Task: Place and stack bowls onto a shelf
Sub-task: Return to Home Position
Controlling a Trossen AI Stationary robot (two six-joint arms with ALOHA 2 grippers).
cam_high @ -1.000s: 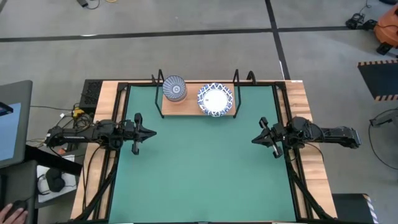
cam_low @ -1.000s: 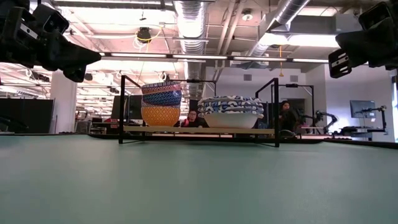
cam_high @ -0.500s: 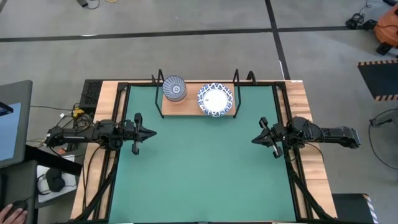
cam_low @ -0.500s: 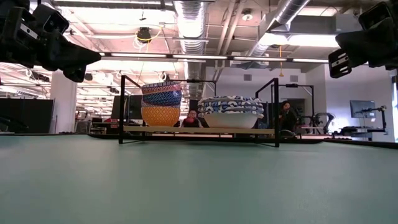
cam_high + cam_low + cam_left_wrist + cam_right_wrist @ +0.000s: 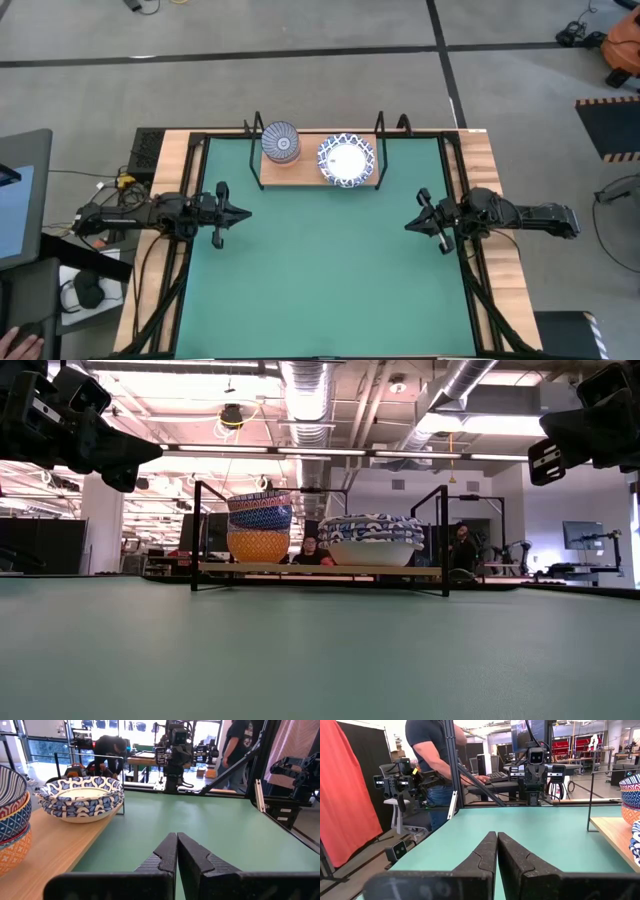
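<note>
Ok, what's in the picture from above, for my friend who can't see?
A small patterned bowl and a wider white bowl sit on a shelf at the edge of the green mat. The left hand and right hand hang shut at the sides.

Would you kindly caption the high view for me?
Bowls stacked on the shelf; left claw and right claw wait shut.

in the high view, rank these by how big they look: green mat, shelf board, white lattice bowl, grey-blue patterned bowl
1. green mat, by far the largest
2. shelf board
3. white lattice bowl
4. grey-blue patterned bowl, clearly smaller, though its stack rises nearer the camera
</note>
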